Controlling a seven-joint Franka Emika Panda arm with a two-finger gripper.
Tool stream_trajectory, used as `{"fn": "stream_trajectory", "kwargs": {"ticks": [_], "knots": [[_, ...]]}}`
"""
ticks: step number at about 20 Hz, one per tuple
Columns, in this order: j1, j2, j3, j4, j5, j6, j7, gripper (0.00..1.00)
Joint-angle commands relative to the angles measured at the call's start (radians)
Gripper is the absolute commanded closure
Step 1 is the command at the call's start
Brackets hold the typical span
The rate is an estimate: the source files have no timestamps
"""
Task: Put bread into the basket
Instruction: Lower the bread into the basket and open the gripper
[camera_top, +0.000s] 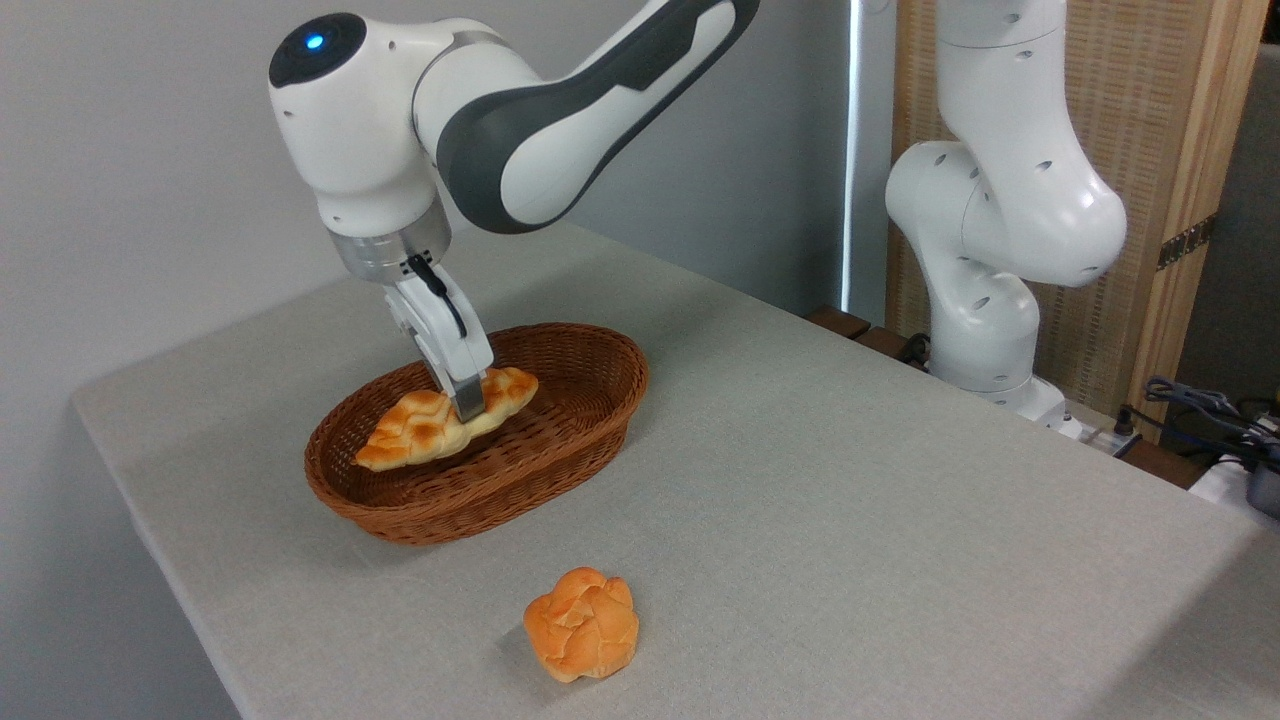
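My arm comes in from the upper right, bends at the elbow joint with the blue light, and drops my wrist almost straight down so that my claw (468, 400) points into the basket (590, 420). My claw is clamped on the bread (420, 428), near the loaf's middle; one finger (467, 396) shows in front of it, and the other is hidden behind the loaf. The bread lies slanted within the basket's rim, its lower pointed end down to the left of my claw, its other end just to the right; whether it rests on the wicker floor or hangs slightly above it I cannot tell. I count one basket, one braided loaf, and one round orange bun (582, 623), which sits on the desk (850, 480) well below my claw and a little to the right, apart from the basket. My own wrist covers part of the basket's far rim, and my arm is cut off by the top edge.
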Motion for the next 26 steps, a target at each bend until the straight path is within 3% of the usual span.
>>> {"fn": "stream_trajectory", "kwargs": {"ticks": [1, 5, 16, 21, 23, 26], "knots": [[0.000, 0.002, 0.000, 0.015, 0.021, 0.002, -0.012, 0.17], [0.000, 0.002, 0.000, 0.015, 0.034, 0.002, -0.016, 0.03], [0.001, -0.002, 0.004, 0.020, 0.032, 0.002, -0.017, 0.00], [0.013, -0.067, 0.017, 0.072, 0.038, -0.055, -0.014, 0.00], [0.020, -0.090, 0.056, 0.116, 0.095, -0.092, -0.014, 0.00], [0.017, -0.090, 0.127, 0.254, 0.225, -0.250, -0.002, 0.00]]}}
